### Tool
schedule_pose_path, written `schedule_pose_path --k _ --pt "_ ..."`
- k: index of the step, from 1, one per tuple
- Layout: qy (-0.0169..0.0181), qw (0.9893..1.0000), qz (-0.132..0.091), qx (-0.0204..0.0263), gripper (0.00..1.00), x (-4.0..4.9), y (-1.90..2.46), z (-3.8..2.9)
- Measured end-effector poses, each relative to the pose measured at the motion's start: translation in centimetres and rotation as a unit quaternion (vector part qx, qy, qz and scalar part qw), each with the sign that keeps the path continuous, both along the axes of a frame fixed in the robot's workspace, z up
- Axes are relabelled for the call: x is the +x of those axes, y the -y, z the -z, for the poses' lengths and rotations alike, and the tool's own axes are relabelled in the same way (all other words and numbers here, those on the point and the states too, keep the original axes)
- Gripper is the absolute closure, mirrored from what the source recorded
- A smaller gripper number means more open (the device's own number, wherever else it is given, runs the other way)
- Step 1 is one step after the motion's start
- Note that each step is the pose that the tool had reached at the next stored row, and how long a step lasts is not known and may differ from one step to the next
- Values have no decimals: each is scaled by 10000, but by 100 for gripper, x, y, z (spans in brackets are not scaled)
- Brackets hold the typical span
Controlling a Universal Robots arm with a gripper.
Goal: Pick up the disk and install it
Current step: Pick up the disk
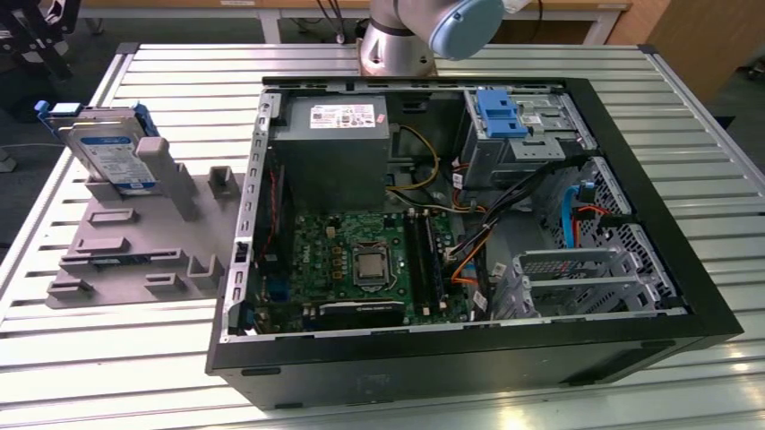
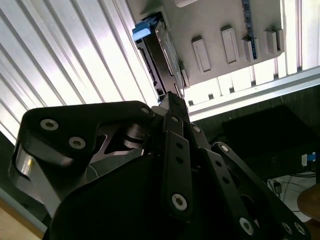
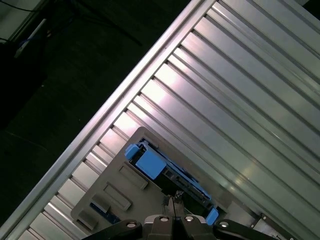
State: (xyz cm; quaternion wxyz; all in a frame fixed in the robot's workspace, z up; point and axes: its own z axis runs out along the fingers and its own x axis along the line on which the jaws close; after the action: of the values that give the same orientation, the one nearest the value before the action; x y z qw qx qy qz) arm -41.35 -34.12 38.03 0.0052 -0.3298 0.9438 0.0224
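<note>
Closest to you in both wrist views were the black fingers (image 2: 174,120) (image 3: 171,206), pressed together and pinching nothing. You could see the disk (image 1: 106,154) (image 2: 159,62) (image 3: 150,163) just beyond their tips, standing on its edge in the grey holder (image 1: 134,240), with its blue carrier around it. That holder lay on the slatted tabletop (image 1: 120,354), at the exterior view's left of the open computer case (image 1: 478,356). Whether the tips touched the disk, I could not tell.
</note>
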Motion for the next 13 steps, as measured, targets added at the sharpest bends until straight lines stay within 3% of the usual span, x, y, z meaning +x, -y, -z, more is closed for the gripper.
schedule_pose_path --k 4,7,10,13 --pt "0 10000 -60 0 89 0 0 1" --pt "0 9996 -273 0 89 0 0 1" --pt "0 9986 -535 0 89 0 0 2" --pt "0 9968 -801 0 89 0 0 4"
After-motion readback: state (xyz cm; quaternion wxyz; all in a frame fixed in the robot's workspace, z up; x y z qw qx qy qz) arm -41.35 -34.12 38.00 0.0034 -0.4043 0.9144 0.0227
